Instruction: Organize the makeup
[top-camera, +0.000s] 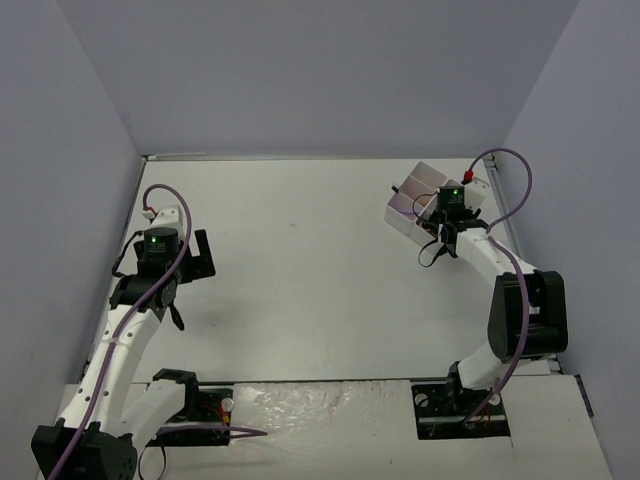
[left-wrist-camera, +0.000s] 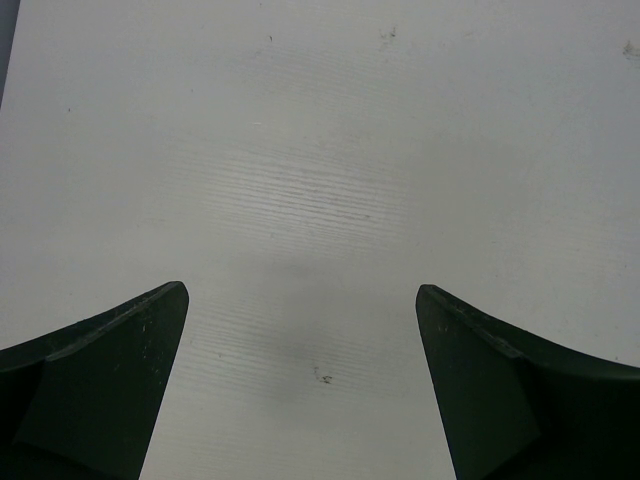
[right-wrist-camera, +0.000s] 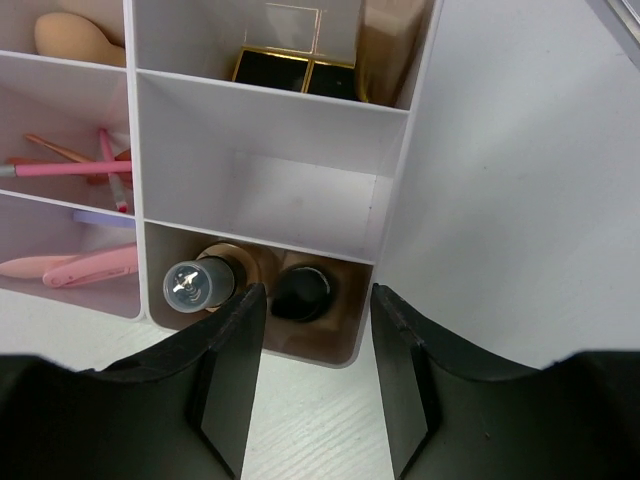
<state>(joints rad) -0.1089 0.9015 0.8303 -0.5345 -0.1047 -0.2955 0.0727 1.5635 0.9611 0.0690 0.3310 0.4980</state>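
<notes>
The white tray (right-wrist-camera: 260, 110) lies below my right gripper (right-wrist-camera: 318, 300), whose jaws stand apart with nothing between them. In the nearest compartment stand two tan bottles, one with a clear cap (right-wrist-camera: 195, 282) and one with a black cap (right-wrist-camera: 300, 292), just beyond my fingertips. Black-and-gold lipsticks (right-wrist-camera: 295, 72) fill the far compartment. A beige sponge (right-wrist-camera: 75, 38) and thin pink pencils (right-wrist-camera: 70, 170) lie in the left compartments. In the top view the right gripper (top-camera: 440, 228) hangs over the tray (top-camera: 415, 190). My left gripper (left-wrist-camera: 300, 300) is wide open over bare table, also seen at the left (top-camera: 200, 255).
The tray sits at the back right, close to the grey right wall (top-camera: 590, 200). Grey walls close in the table on the left and back too. A crinkled clear sheet (top-camera: 300, 405) lies along the near edge between the arm bases.
</notes>
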